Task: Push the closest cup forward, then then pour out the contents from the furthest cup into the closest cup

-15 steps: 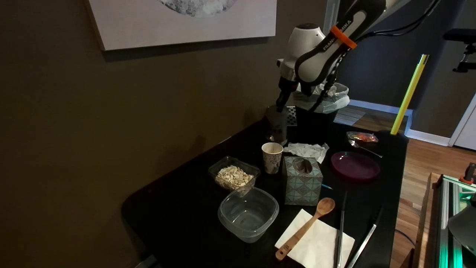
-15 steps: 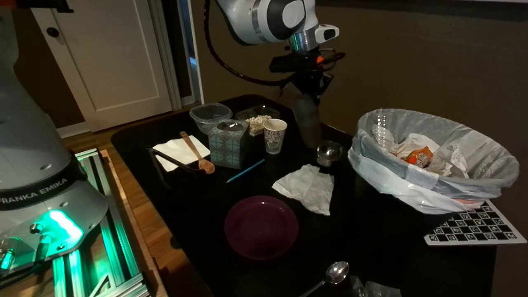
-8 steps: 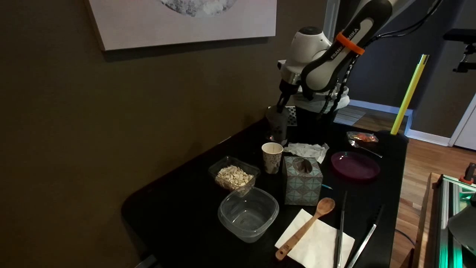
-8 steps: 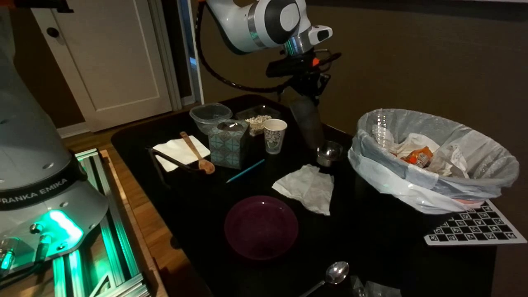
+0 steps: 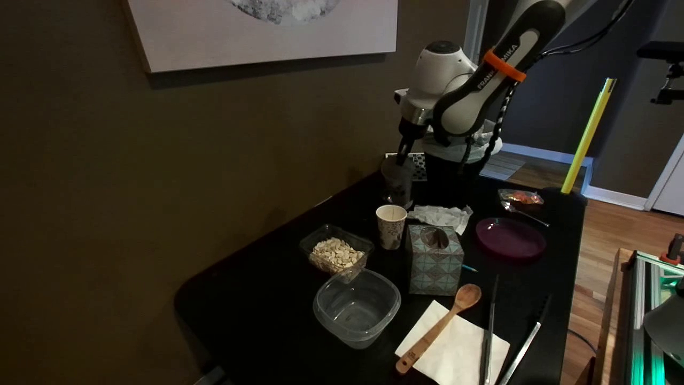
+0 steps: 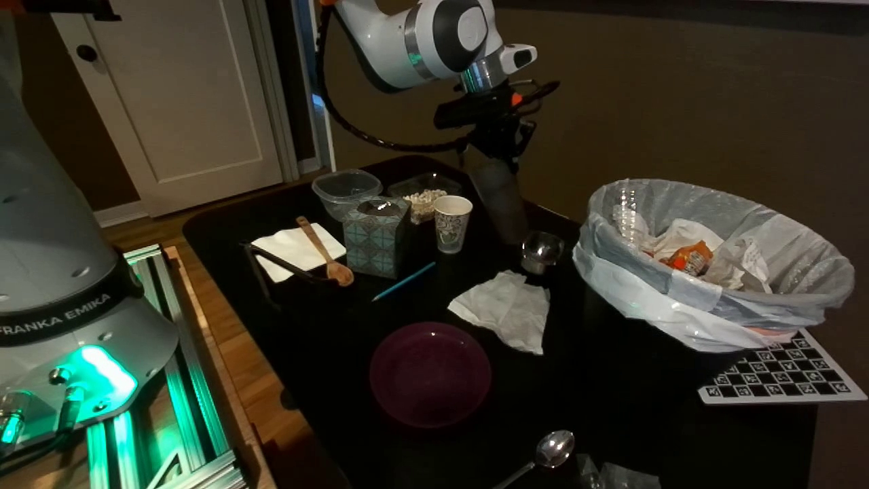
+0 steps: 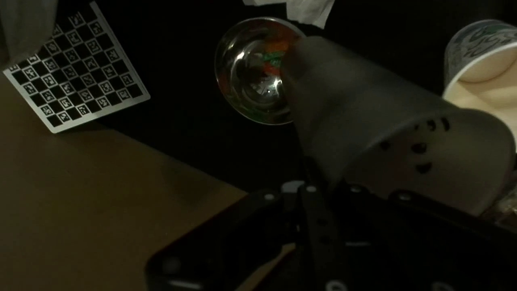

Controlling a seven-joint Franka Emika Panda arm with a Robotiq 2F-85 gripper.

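The gripper point(image 7: 325, 178), pinched closed on the rim of a tilted gray cup point(image 7: 363, 97), sits slightly nearer than a second ago to a paper cup point(image 6: 451, 227) standing upright on a black table point(image 5: 251, 310), which also bears a tissue box point(image 5: 435, 262) and purple plate point(image 6: 430, 375), beside a brown wall point(image 5: 240, 160) hung with a canvas point(image 5: 267, 40).

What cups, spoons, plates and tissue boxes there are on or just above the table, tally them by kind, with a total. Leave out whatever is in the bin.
Cups: 2 (grey cup, printed paper cup)
Spoons: 2 (wooden spoon, metal spoon)
Plates: 1 (purple plate)
Tissue boxes: 1 (patterned tissue box)
Total: 6
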